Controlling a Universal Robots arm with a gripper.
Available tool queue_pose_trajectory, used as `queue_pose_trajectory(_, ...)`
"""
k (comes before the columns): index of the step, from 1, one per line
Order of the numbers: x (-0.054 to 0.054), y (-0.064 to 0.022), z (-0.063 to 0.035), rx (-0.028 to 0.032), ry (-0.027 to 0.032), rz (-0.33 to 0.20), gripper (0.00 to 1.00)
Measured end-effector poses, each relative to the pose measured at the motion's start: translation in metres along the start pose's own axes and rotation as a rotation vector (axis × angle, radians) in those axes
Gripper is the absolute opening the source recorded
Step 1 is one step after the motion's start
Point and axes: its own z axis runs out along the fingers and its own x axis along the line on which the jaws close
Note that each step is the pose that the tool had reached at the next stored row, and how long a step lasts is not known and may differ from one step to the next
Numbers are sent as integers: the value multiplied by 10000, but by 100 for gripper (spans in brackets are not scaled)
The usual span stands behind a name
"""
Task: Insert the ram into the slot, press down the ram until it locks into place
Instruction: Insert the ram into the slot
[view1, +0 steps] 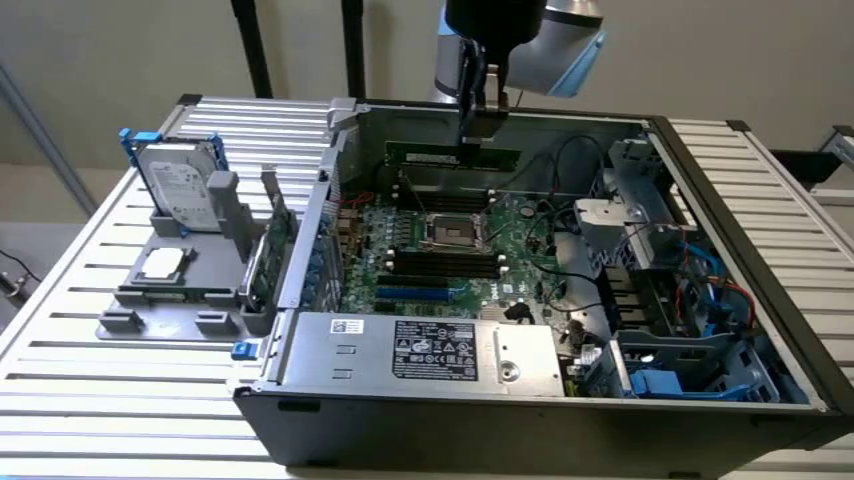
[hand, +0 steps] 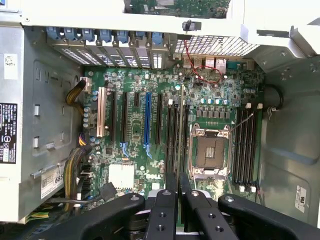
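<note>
Arm hangs vertical over open computer case (view1: 534, 400). Gripper (view1: 481, 135) fingers pinch the ram (view1: 451, 157), which is held level, clear above the motherboard (view1: 514, 240). In the wrist view the ram sits edge-on over the slot (hand: 173, 135), beside the processor socket (hand: 210, 152). Board print reads "DELL". Power supply label (view1: 447, 352) unreadable.

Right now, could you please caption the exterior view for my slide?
Robot hand holds a ram stick above the black slots inside an open computer case.
</note>
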Motion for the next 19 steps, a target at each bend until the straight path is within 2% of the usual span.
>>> queue_pose_trajectory(19,76,-11,344,0,-2,0,13)
